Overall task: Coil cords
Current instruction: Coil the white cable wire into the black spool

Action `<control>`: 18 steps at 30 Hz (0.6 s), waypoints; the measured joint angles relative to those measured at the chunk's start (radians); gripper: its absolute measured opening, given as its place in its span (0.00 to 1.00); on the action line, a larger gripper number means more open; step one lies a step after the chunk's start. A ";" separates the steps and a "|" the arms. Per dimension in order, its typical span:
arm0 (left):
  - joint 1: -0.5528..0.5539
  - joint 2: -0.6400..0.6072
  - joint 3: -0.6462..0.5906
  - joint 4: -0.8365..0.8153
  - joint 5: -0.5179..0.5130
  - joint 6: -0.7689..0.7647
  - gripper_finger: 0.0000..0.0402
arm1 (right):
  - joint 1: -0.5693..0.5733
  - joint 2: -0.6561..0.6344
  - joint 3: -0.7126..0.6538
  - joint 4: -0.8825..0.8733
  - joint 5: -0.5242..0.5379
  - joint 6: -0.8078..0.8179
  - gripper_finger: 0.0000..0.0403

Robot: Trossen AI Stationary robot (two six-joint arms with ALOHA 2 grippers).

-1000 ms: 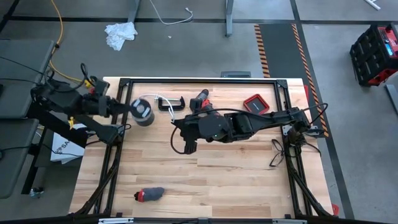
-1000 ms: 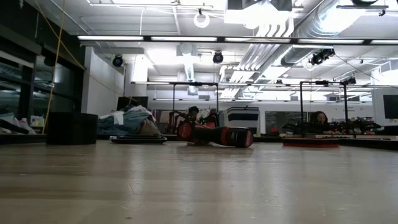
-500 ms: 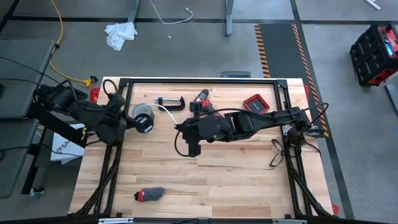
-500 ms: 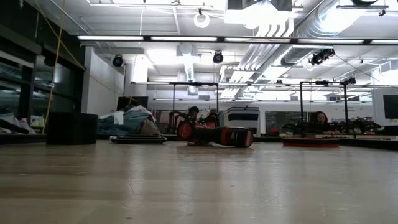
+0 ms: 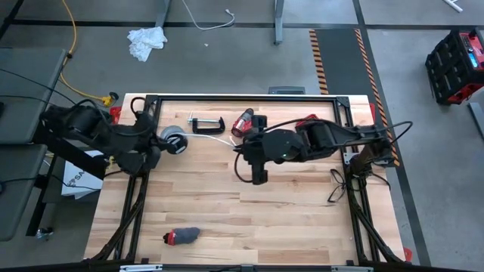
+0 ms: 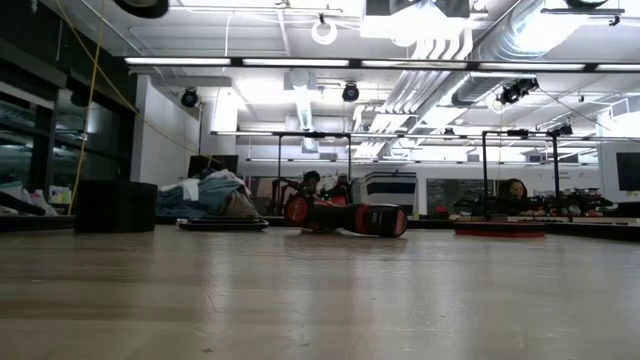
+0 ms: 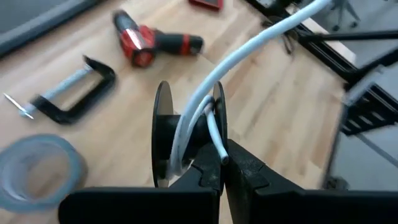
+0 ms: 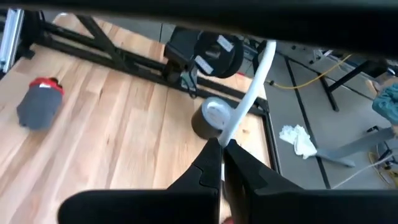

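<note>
A thin white cable [image 5: 212, 139] runs over the table from a small black spool-like disc [image 7: 163, 134] to my right gripper [image 5: 240, 146]. The cable's end is wound between the spool's two black flanges. My left gripper [image 7: 219, 160], at the table's left edge [image 5: 160, 148], is shut on the spool, just left of a grey tape roll [image 5: 175, 140]. My right gripper [image 8: 222, 147] is shut on the cable near the table's middle. In the right wrist view the disc [image 8: 217, 53] shows beyond the tape roll [image 8: 214, 115]. My left gripper pinches the rim of one spool flange [image 7: 219, 118] between its two fingers, where the cable's turns and a short free end [image 7: 216, 140] lie. The spool stands on edge in the hold, above the table. The cable leaves it toward the right arm. My right gripper pinches the white cable [image 8: 229, 135] between its two fingertips, the fingers lying across it. The cable runs from the fingers straight to the spool in the left gripper, off the table and nearly taut.
A black C-clamp [image 5: 206, 123], a red and black drill [image 5: 246, 121] and a red tray [image 5: 308, 121] lie along the far side. A grey and red object [image 5: 181, 236] lies near the front edge. Black frame rails border the table.
My right gripper has gone toward the table's right edge with the cable, which is drawn out longer and straighter between the arms. My left gripper has come down and turned, and the spool has gone with it, off the tape roll.
</note>
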State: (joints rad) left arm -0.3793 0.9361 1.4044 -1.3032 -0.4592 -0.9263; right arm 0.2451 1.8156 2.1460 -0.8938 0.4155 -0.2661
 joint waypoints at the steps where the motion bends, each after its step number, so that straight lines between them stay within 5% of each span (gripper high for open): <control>1: 0.013 0.007 0.000 0.009 -0.006 0.019 0.00 | 0.000 -0.007 0.000 -0.016 -0.001 0.001 0.00; 11: 0.081 0.097 0.080 0.150 0.083 0.213 0.00 | -0.003 -0.032 0.000 -0.241 -0.009 0.055 0.00; 18: 0.081 0.171 0.275 -0.009 0.030 0.337 0.00 | 0.006 -0.049 0.000 -0.269 -0.006 0.084 0.00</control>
State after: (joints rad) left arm -0.2985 1.1073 1.6798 -1.3127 -0.4291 -0.5897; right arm 0.2510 1.7663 2.1460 -1.1623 0.4098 -0.1822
